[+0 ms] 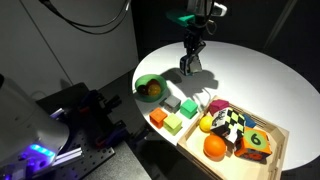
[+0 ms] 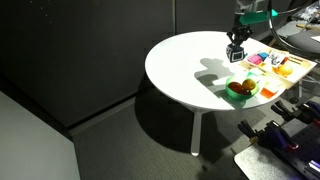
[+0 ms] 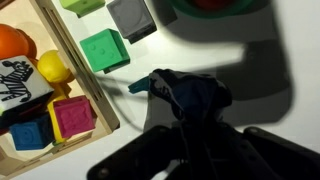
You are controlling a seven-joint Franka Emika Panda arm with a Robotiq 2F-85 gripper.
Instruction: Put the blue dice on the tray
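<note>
The blue dice (image 3: pixel 30 135) lies inside the tray (image 3: pixel 85 75), in a corner of it, just beside a pink cube (image 3: pixel 72 118) in the wrist view, with a lemon (image 3: pixel 55 68) and a checkered cube (image 3: pixel 15 85) near it. Just outside the tray's rim sit a green cube (image 3: pixel 103 50) and a grey cube (image 3: pixel 130 15). The gripper (image 1: pixel 188 68) hangs over a bare part of the white round table (image 1: pixel 250 70), on its far side, apart from the tray at the near right and from the green bowl (image 1: pixel 140 82) at the left. Its dark, blurred fingers do not show clearly, but it is clenched on something
</note>
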